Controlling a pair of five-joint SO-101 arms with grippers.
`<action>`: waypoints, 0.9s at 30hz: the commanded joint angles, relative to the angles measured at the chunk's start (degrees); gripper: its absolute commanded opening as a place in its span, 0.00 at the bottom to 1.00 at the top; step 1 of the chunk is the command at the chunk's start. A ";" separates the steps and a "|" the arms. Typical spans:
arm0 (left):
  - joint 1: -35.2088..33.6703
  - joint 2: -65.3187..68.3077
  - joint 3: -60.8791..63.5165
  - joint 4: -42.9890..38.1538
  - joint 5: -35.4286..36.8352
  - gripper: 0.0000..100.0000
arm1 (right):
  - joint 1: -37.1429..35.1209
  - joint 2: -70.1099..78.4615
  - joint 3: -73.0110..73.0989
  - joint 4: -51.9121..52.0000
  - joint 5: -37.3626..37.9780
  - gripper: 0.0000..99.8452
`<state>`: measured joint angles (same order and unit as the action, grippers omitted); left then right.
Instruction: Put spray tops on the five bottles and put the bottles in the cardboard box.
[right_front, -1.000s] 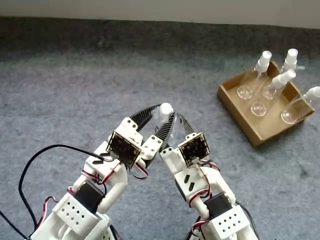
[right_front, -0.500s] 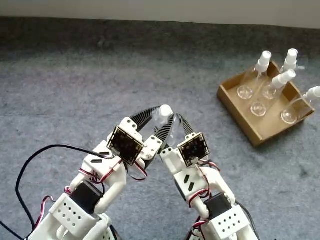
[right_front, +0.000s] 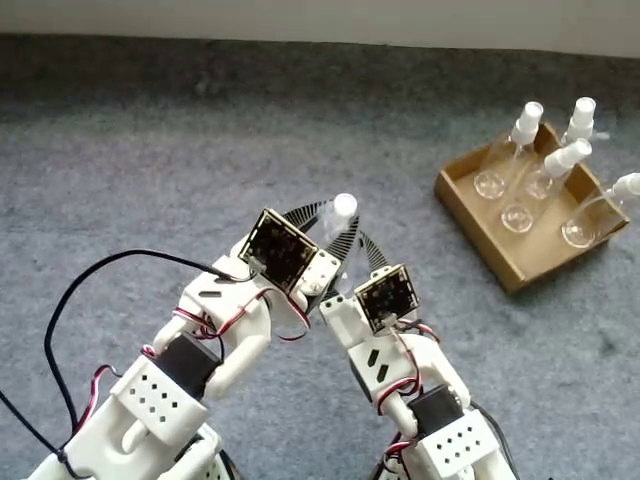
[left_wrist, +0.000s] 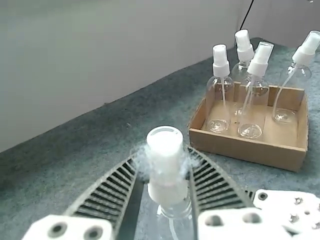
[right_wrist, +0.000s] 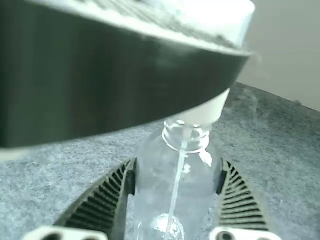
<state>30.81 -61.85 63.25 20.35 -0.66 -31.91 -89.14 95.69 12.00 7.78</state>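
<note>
While in left tool (left_wrist: 165, 165), top (left_wrist: 164, 144) on bottle (right_wrist: 172, 185).

Readable text: none in any view.
Spray top (left_wrist: 164, 142) in the left hand (left_wrist: 165, 160): plain white, no print.
Bottle (right_wrist: 170, 200) in the right hand (right_wrist: 176, 166): clear, no label.
Four bottles (left_wrist: 220, 95) well beyond the hands: clear, no labels.
Cardboard box (left_wrist: 245, 150): bare brown walls, no marks.

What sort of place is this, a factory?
Probably a small lab or hobby test bench, not a factory: a grey felt-like table cover, two white plastic robot arms with exposed wires, and a cardboard box of spray bottles.
</note>
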 joint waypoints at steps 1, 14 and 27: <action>-0.66 0.31 -3.21 4.66 -0.44 0.01 | -0.31 -0.84 4.18 -1.27 -0.35 0.15; -0.57 0.31 -1.54 4.92 -0.53 0.01 | -0.31 -0.84 4.18 -1.27 -0.26 0.15; -1.10 0.22 -1.71 5.01 -0.53 0.13 | -0.13 -0.84 4.18 -1.27 -0.26 0.15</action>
<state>30.64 -61.49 62.46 25.10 -0.92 -32.00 -89.14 95.69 12.00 7.87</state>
